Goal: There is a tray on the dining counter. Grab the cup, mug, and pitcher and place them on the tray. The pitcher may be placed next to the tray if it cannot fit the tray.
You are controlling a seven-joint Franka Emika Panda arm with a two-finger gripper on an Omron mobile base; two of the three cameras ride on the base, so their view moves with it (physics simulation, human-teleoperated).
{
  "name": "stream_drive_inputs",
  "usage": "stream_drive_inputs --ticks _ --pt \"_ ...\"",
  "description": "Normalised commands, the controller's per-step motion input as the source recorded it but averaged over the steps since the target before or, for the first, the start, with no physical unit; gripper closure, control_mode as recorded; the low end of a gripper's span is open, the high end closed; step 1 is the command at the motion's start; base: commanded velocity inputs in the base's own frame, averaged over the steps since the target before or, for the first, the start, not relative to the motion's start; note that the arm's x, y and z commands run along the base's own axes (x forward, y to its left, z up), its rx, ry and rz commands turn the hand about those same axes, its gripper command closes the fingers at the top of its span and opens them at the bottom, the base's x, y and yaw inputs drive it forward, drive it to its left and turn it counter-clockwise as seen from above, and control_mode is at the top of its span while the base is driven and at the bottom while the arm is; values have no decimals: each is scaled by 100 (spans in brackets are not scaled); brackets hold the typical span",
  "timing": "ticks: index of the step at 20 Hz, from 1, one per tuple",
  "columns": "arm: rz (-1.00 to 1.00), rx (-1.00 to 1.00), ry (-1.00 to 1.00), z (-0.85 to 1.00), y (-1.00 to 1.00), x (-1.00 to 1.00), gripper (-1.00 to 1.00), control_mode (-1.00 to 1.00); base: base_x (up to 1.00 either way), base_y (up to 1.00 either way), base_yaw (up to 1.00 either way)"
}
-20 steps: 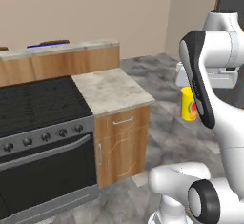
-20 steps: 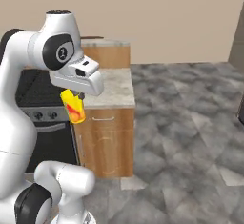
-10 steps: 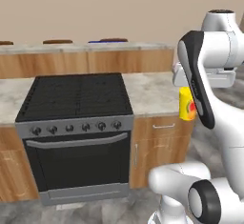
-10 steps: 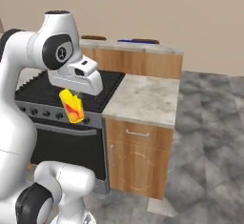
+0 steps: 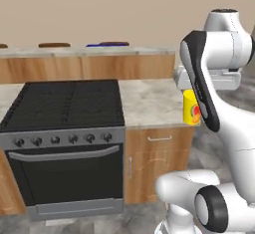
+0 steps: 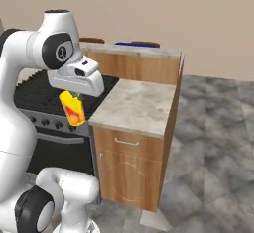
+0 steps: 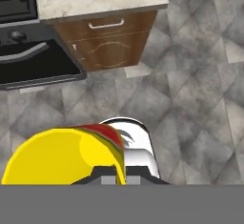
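At the left of the left base view a black stove (image 5: 62, 128) is seen, with a row of knobs along its front, and a marble worktop (image 5: 149, 102) over a wooden cabinet lies just to its right. Behind both, the dining counter (image 5: 89, 54) runs across the scene, and a thin dark blue strip, the tray (image 5: 102, 44), is seen on its top near the middle. Farther right, the cup (image 5: 191, 107) is held in the air below the white hand, in front of the right end of the worktop; it is yellow with a red-orange mark on its side. In the right base view the cup (image 6: 72, 109) hangs tilted under the hand, in front of the stove's right front corner, and the tray (image 6: 130, 44) shows on the dining counter behind. The fingers (image 7: 110, 173) are closed on the cup (image 7: 62, 156), whose yellow wall is seen between them in the hand view, above the tiled floor.
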Motion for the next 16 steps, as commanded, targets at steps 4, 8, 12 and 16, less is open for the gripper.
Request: stream_drive_inputs --ticks 4,8,12,16 --pt "0 0 0 0 0 0 100 100 0 -100 -7" --pt "0 0 0 0 0 0 100 100 -1 -100 -9" --pt "0 0 0 0 0 0 100 100 0 -100 -9" --pt "0 0 0 0 0 0 100 100 0 -100 -2"
